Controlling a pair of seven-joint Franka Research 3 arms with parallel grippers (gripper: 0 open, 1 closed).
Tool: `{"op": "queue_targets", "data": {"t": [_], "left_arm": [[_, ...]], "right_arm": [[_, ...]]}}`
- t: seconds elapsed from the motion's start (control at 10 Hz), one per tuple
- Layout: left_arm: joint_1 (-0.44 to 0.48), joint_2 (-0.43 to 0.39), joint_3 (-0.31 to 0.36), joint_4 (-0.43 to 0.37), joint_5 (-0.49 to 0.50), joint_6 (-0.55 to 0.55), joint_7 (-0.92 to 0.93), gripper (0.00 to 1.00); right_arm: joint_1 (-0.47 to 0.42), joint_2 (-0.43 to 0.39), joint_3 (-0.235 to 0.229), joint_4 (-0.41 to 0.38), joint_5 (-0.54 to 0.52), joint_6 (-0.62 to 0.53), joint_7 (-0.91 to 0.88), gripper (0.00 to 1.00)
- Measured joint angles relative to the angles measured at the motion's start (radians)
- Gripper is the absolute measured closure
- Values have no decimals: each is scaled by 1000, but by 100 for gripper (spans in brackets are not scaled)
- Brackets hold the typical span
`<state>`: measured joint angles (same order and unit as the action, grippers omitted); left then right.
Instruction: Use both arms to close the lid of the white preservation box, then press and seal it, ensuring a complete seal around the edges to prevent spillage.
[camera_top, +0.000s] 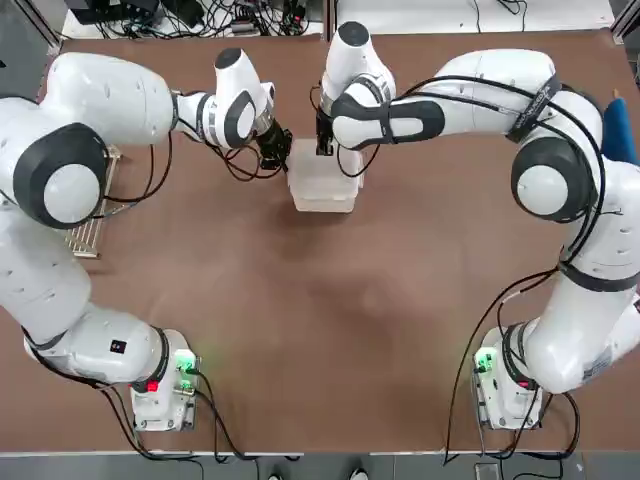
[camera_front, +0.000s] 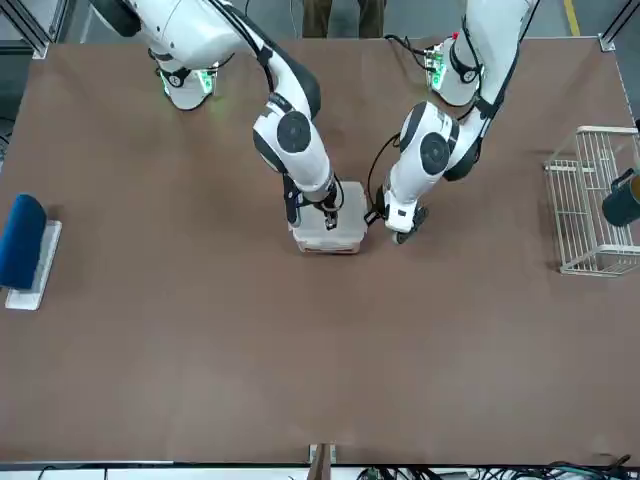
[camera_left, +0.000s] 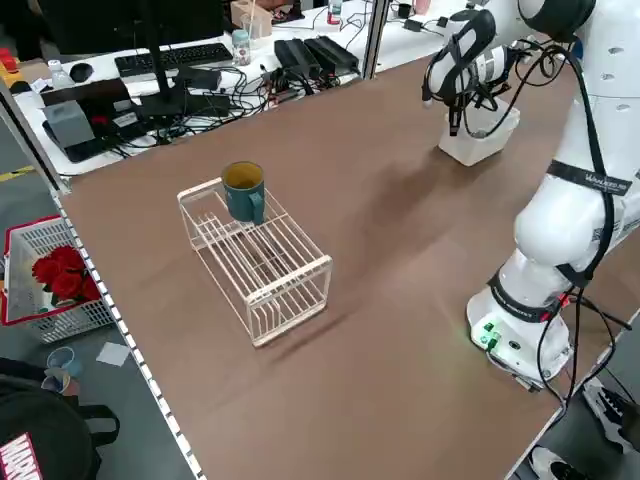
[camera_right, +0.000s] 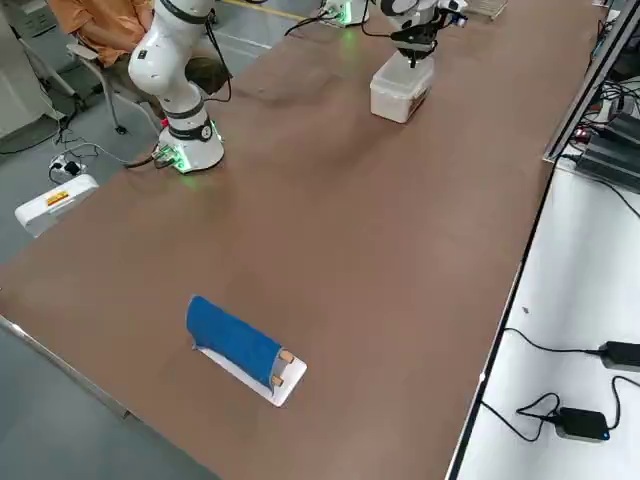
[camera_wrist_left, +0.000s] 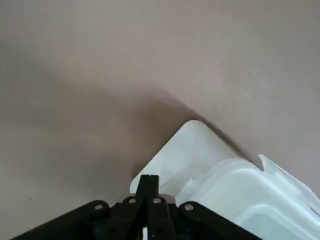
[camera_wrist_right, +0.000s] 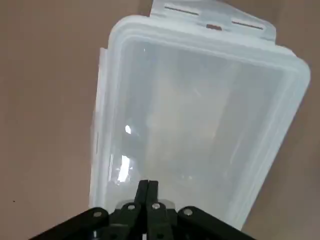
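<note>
The white preservation box (camera_top: 322, 185) stands at the far middle of the table with the lid (camera_wrist_right: 200, 120) lying on top of it. My right gripper (camera_top: 325, 143) is shut, its fingertips (camera_wrist_right: 148, 188) down on the lid's rim at the box's far end. A latch flap (camera_wrist_right: 212, 21) sticks out at the opposite end. My left gripper (camera_top: 275, 150) is also shut, just off the box's left far corner, with its fingertips (camera_wrist_left: 148, 183) at a flat white flap (camera_wrist_left: 187, 145) that juts from the box. In the front view the box (camera_front: 330, 232) sits between both grippers.
A white wire rack (camera_top: 95, 215) holding a teal mug (camera_left: 243, 190) stands at the table's left edge. A blue roll on a white base (camera_front: 22, 242) lies near the right edge. The wide brown tabletop (camera_top: 330, 330) stretches between box and arm bases.
</note>
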<state>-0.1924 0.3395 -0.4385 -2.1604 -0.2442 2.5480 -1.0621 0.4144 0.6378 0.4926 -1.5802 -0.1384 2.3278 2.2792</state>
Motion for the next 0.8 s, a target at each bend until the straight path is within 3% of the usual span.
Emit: {"op": "queue_targets", "data": {"t": [0.8], "left_arm": [[0,2,1,-4,-16,31,-2,99]], "right_arm": [[18,3,-3,-1,0,27,15,99]]}}
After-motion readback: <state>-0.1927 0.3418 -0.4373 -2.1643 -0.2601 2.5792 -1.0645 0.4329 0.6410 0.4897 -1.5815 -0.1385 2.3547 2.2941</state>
